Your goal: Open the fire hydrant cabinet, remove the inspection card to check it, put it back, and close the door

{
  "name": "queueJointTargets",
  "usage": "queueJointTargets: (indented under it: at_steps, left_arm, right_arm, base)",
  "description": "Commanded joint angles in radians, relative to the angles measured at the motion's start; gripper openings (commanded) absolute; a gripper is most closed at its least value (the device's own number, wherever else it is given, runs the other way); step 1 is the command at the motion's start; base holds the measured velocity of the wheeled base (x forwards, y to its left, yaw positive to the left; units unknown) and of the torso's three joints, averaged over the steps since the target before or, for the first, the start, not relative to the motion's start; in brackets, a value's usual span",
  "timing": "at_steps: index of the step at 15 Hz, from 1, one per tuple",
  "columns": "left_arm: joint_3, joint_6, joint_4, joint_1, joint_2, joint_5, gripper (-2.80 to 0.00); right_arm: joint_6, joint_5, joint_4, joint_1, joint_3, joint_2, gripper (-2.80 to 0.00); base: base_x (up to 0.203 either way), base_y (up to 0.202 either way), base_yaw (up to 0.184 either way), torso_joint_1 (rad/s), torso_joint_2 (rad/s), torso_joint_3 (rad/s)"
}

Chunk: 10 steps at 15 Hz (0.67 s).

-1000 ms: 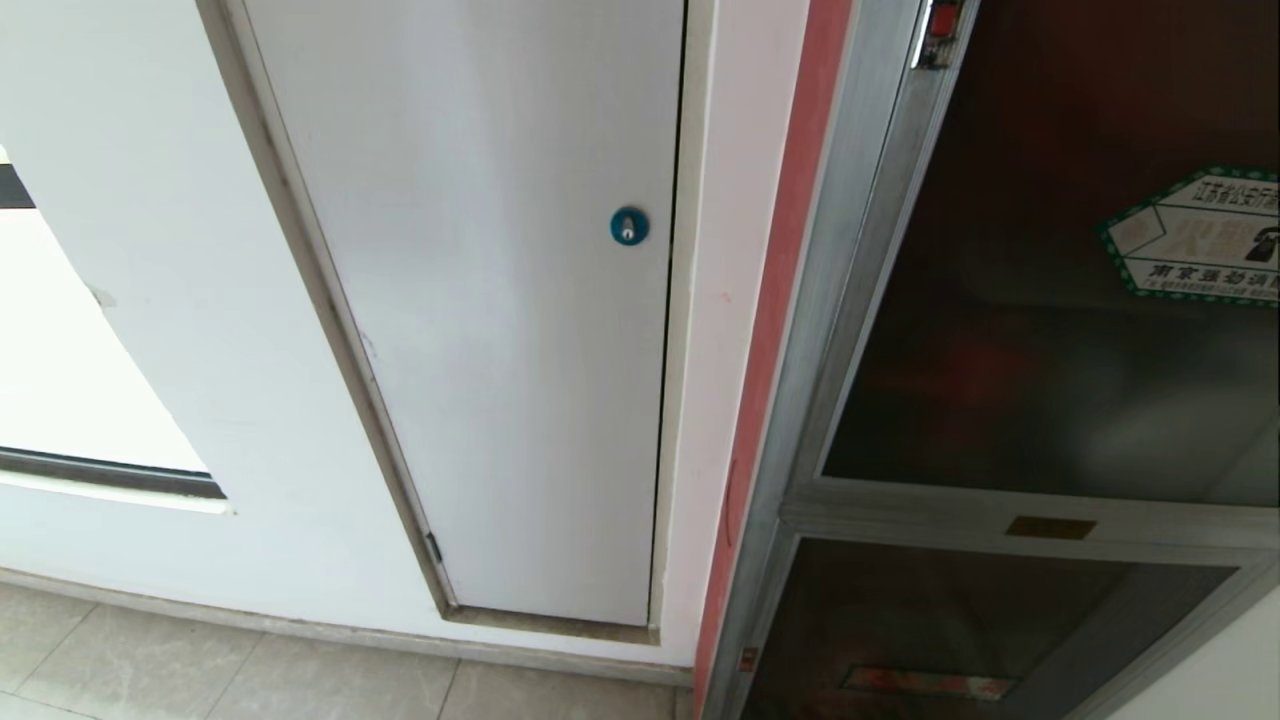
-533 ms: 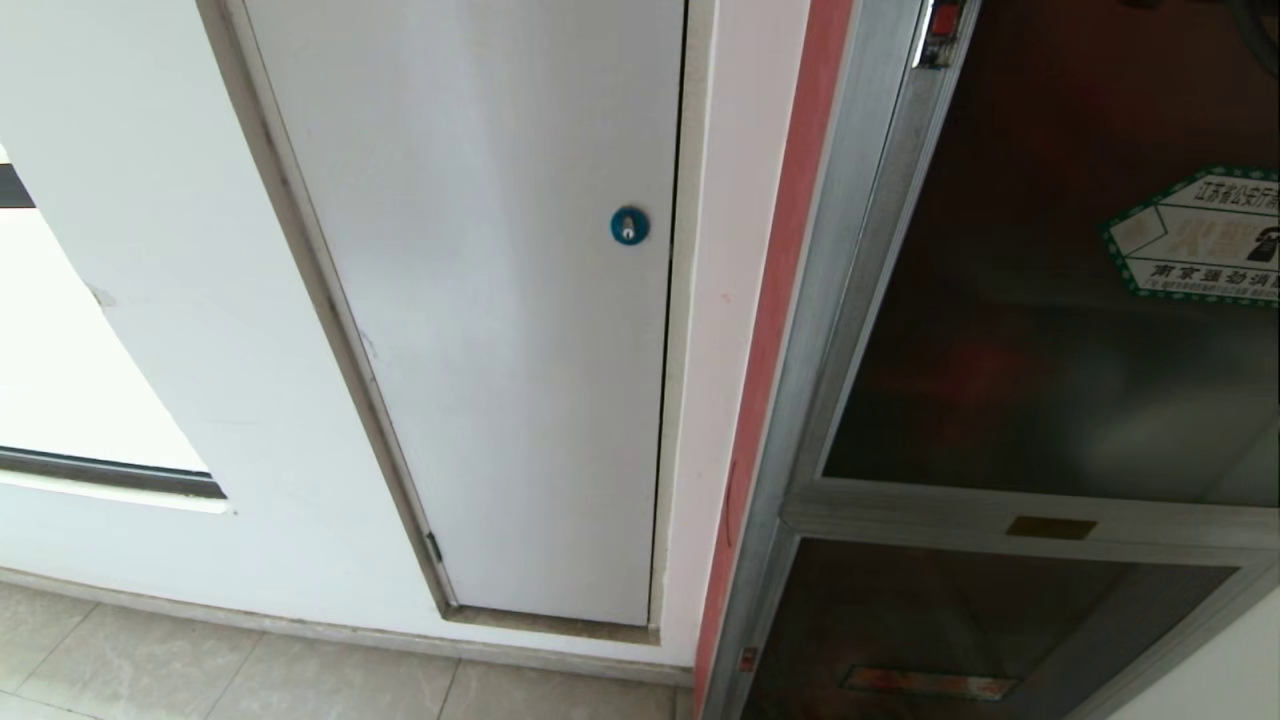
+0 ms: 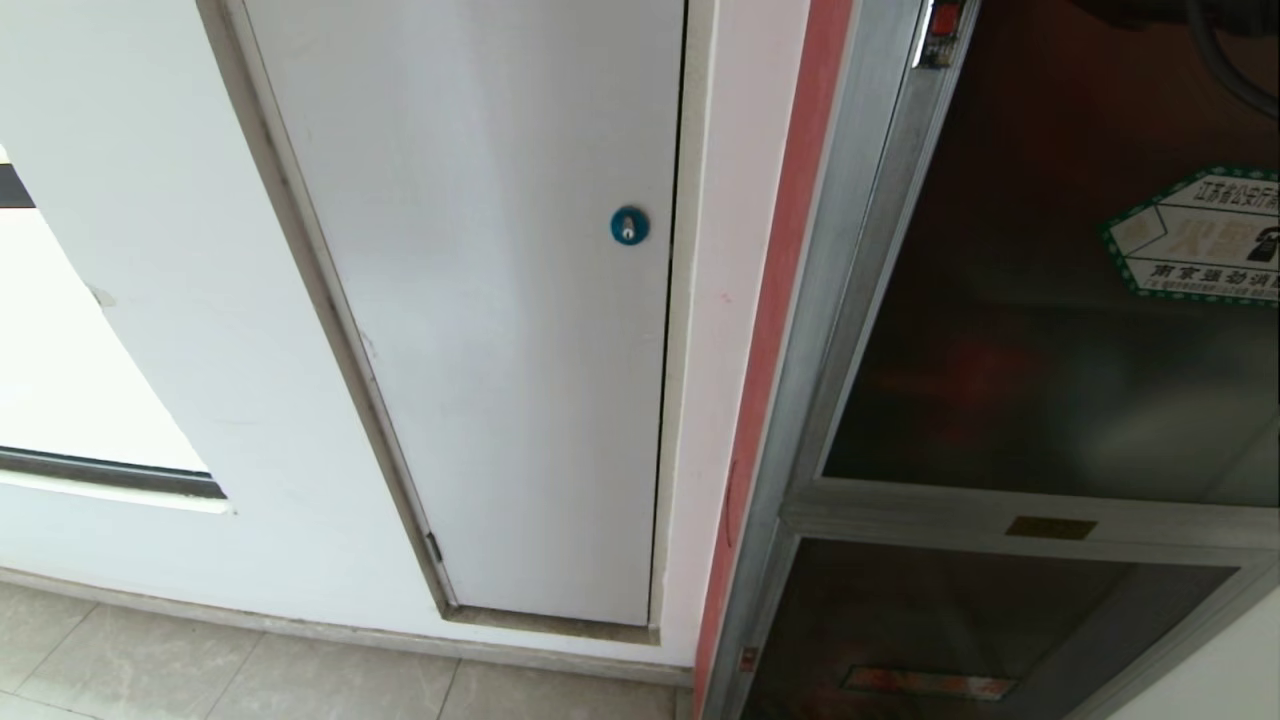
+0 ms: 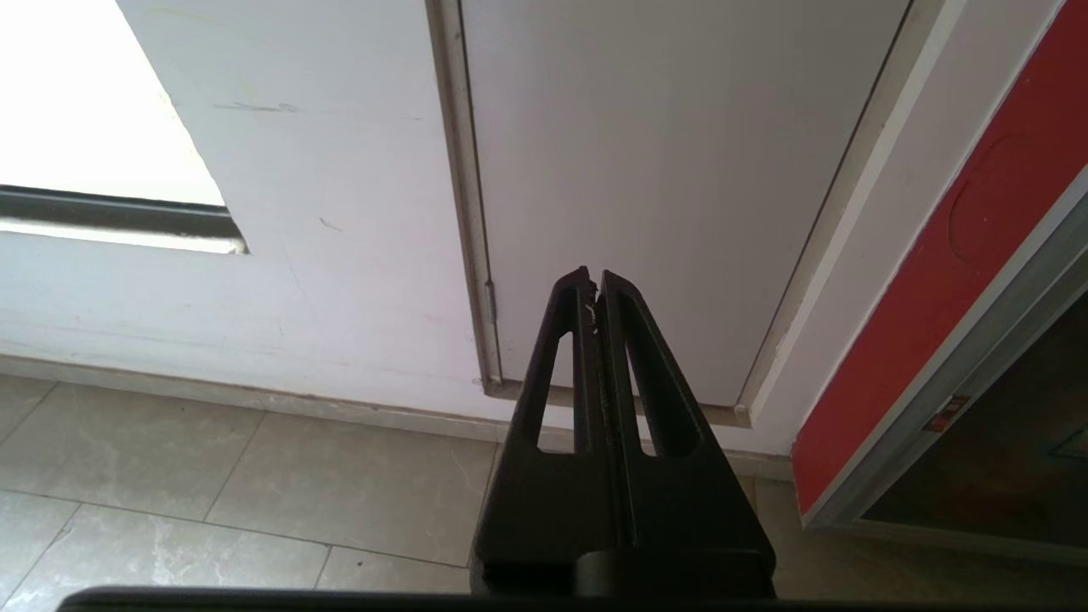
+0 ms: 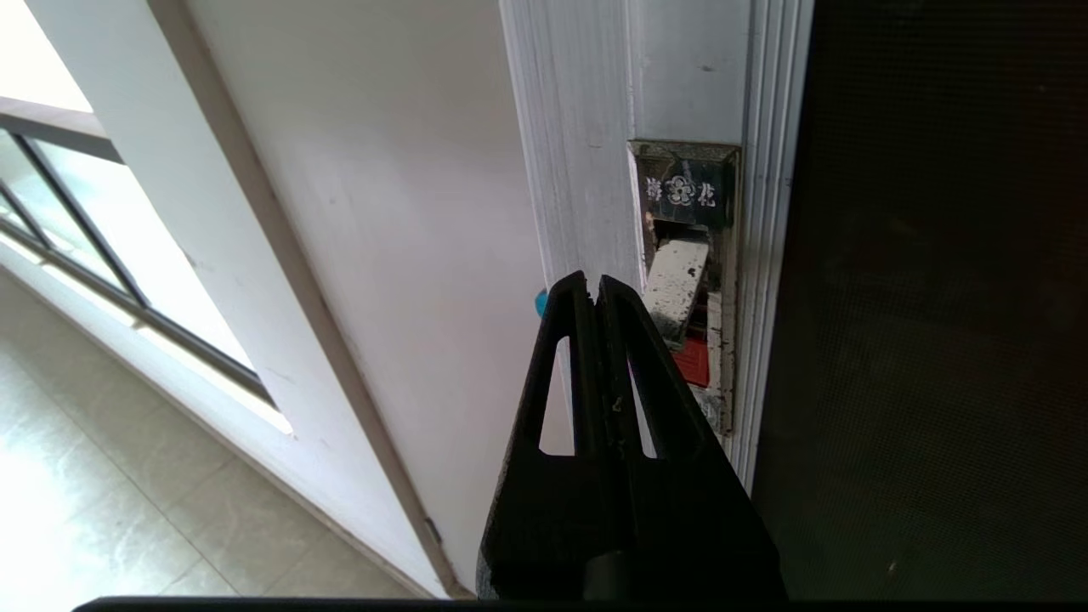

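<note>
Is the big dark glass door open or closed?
Closed. The glass door lies flat in its silver frame, and its latch looks untouched. The right hand, fingers shut, points near that latch.

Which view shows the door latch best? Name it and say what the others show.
The right wrist view: the latch fills the silver frame just beyond the shut right gripper, lever and red part visible. The head view catches only a small piece of it at the top edge of the door. The left wrist view does not show it.
</note>
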Motion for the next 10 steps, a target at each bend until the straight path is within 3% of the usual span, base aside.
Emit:
queueJointTargets:
  at_steps: [1, 10]
  left_arm:
    - [0.0, 0.0, 0.0, 0.0, 0.001, 0.0, -2.8]
    - [0.0, 0.0, 0.0, 0.0, 0.001, 0.0, -2.8]
  right_arm:
    - [0.001, 0.002, 0.0, -0.012, 0.002, 0.005, -2.8]
    - [0.001, 0.003, 0.0, -0.04, 0.01, 0.026, -2.8]
  base:
    - [0.0, 0.0, 0.0, 0.0, 0.0, 0.0]
    - [0.0, 0.0, 0.0, 0.0, 0.0, 0.0]
